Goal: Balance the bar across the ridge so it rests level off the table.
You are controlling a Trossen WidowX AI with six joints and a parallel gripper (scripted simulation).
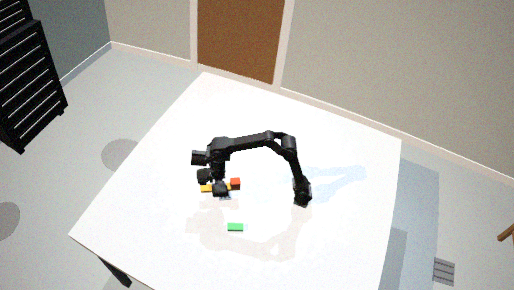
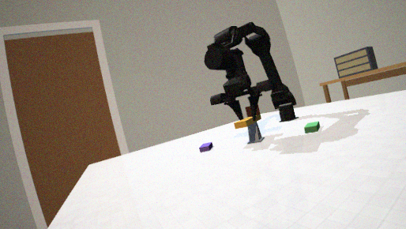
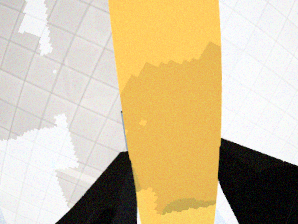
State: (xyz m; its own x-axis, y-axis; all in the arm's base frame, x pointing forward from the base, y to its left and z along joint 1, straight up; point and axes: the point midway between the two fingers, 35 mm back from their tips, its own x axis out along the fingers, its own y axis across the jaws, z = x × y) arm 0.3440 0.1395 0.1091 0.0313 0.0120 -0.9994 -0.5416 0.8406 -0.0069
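A yellow bar (image 1: 206, 188) (image 2: 242, 124) (image 3: 170, 110) is held above the table, close to level, with a red block (image 1: 235, 183) (image 2: 251, 110) at one end. My gripper (image 2: 248, 120) (image 3: 172, 155) is shut on the bar, with one finger on each side of it. The blue-grey ridge (image 1: 225, 198) (image 2: 254, 134) stands on the table under the bar and is partly hidden by the bar and gripper in the top view. The bar is just over the ridge's top; I cannot tell whether they touch.
A green block (image 1: 235, 227) (image 2: 312, 127) lies on the table (image 1: 320, 250) (image 2: 166, 185), apart from the ridge. A purple block (image 2: 205, 147) lies on the other side of the ridge in the exterior view. The arm's base (image 1: 302, 195) (image 2: 287, 112) stands beyond the ridge.
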